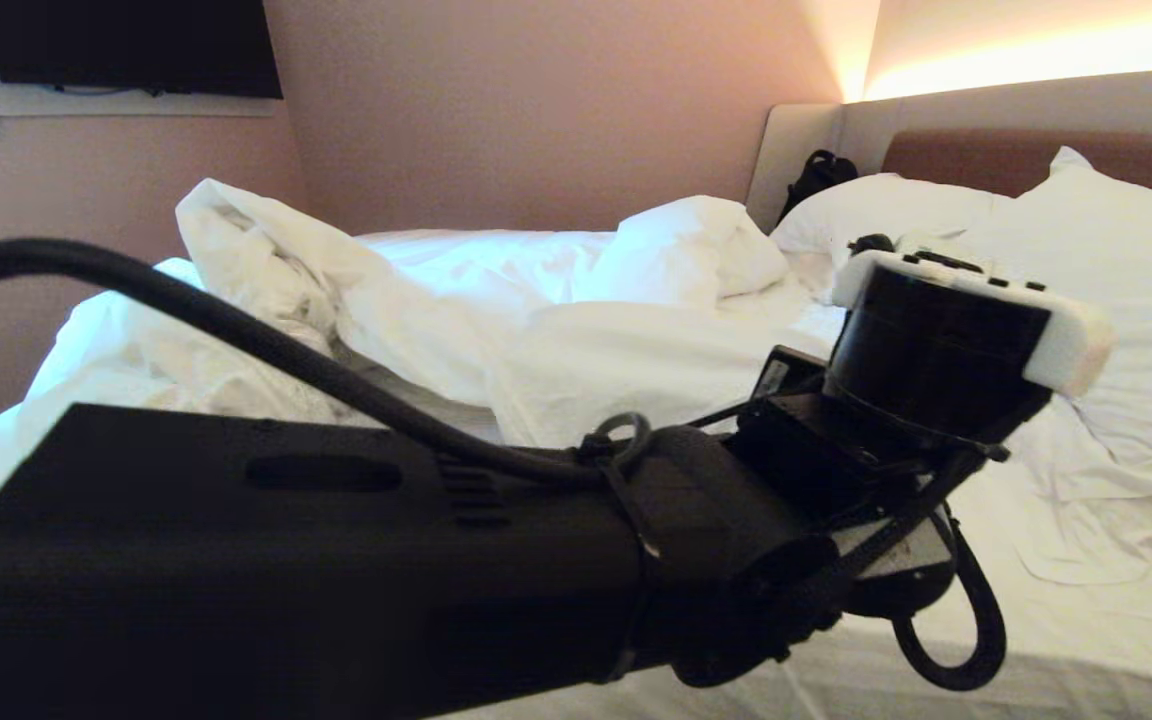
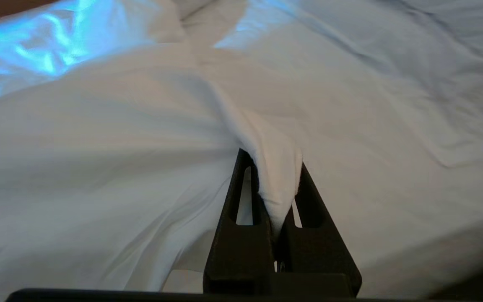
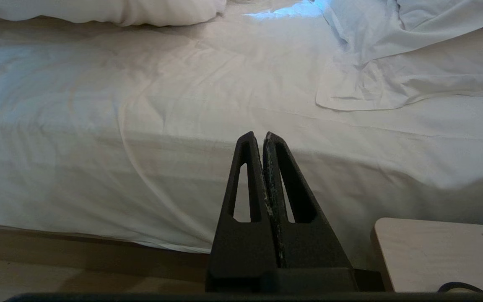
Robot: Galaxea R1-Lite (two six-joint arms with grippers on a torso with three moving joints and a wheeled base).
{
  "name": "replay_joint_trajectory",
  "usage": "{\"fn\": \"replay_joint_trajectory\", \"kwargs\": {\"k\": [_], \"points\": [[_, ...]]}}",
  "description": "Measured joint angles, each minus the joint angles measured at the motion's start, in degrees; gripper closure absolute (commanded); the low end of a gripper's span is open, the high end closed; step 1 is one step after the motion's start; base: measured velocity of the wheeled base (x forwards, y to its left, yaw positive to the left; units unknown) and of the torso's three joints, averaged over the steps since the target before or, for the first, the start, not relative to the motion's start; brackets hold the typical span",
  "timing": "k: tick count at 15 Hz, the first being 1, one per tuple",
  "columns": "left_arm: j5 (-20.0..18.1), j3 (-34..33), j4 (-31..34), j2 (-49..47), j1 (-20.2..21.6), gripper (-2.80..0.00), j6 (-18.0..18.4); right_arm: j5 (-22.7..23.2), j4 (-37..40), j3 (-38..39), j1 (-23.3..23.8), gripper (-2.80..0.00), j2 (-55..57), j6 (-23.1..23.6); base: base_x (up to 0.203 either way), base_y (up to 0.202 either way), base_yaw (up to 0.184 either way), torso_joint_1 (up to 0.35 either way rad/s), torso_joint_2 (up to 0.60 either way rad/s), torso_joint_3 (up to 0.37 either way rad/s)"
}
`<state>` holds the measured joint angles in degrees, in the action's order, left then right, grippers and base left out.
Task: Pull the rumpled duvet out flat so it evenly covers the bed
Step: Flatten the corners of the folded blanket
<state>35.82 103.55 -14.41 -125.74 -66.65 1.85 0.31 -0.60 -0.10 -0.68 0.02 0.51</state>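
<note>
The white duvet (image 1: 416, 300) lies heaped and rumpled across the far left part of the bed (image 1: 1066, 640), folded back on itself in thick ridges. My left arm (image 1: 336, 540) reaches across the foreground of the head view, and its fingers are hidden there behind the wrist. In the left wrist view my left gripper (image 2: 274, 157) is shut on a pinched fold of the duvet (image 2: 141, 147), which stretches away from the jaws. My right gripper (image 3: 263, 135) is shut and empty, low beside the mattress side (image 3: 141, 167).
Two plump white pillows (image 1: 1116, 260) lean on the brown headboard (image 1: 986, 155) at the right. A black bag (image 1: 816, 175) sits in the corner behind them. The bed's wooden base (image 3: 78, 243) runs below the sheet. A pale wooden surface (image 3: 426, 251) is close to my right gripper.
</note>
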Motion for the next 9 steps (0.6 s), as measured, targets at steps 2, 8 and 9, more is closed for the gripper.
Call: {"fn": "replay_joint_trajectory", "kwargs": {"k": [2, 8, 9], "points": [[-0.7, 0.1, 0.0, -1.2, -1.4, 0.00, -1.4, 0.0, 0.0, 0.0, 0.0, 0.00, 0.0, 0.0, 0.000, 0.000, 0.000, 0.000, 0.00, 0.000], [-2.6, -0.4, 0.1, -5.5, -2.6, 0.00, -3.6, 0.0, 0.0, 0.0, 0.0, 0.00, 0.0, 0.0, 0.000, 0.000, 0.000, 0.000, 0.00, 0.000], [-2.7, -0.2, 0.1, -6.1, -2.7, 0.00, -3.5, 0.0, 0.0, 0.0, 0.0, 0.00, 0.0, 0.0, 0.000, 0.000, 0.000, 0.000, 0.00, 0.000]]}}
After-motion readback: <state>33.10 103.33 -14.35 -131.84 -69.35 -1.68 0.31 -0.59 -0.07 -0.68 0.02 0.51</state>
